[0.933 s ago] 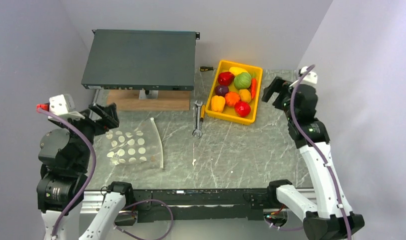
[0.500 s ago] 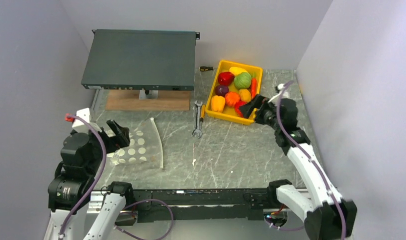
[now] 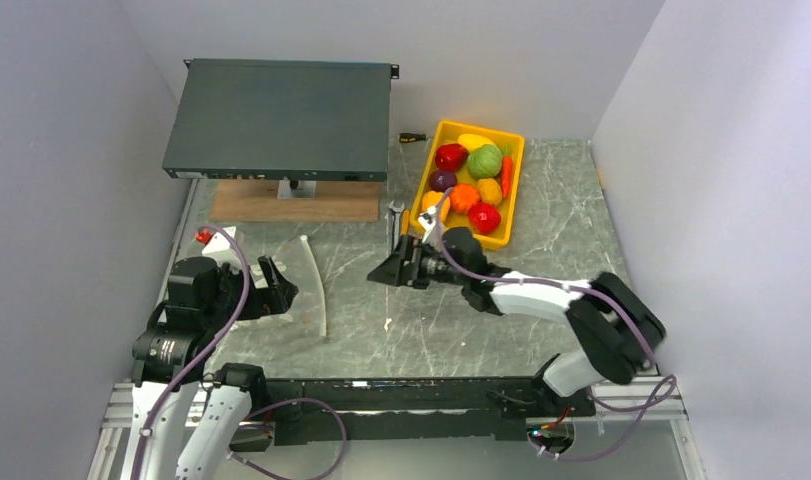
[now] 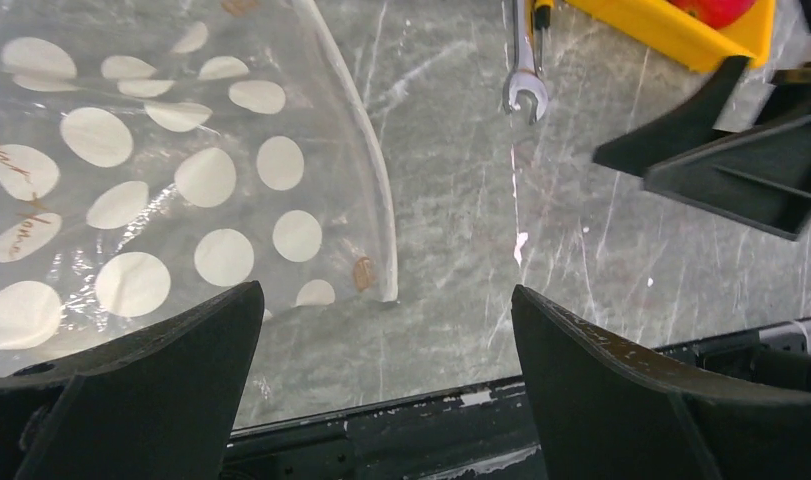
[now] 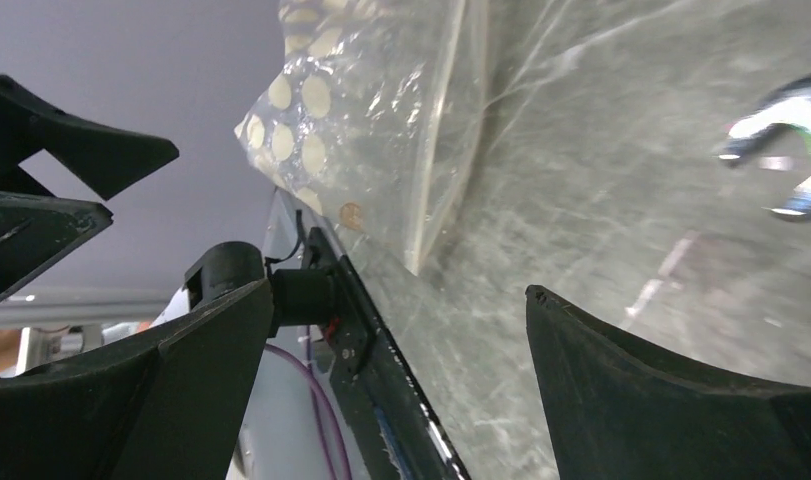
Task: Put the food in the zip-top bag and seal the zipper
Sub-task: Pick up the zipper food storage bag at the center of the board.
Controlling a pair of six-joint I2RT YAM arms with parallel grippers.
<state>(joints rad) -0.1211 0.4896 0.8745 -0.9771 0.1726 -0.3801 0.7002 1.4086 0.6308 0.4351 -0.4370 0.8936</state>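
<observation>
Clear plastic zip-top bag (image 3: 299, 285) printed with white round dots is laid flat on the grey marbled table (image 3: 501, 320) at near left, with its whitish zipper strip (image 3: 318, 290) along the right edge. Glossy toy food (image 3: 471, 185) is kept in the yellow rectangular tray (image 3: 511, 140) at far right, well apart from the bag. Well above the bag the left gripper (image 3: 279, 290) is held, tilted toward the centre, jaws spread wide, nothing grasped; it does not touch the bag. Stretched low across to the table's middle, the right gripper (image 3: 389, 270) is pointed left at the bag, jaws parted and empty, just beside a silver wrench (image 3: 393, 240). The full tray is shown by the top view alone. Dots, curved zipper and a small brown spot near the bag corner are shown best by the left wrist view. The bag is seen side-on by the right wrist view.
</observation>
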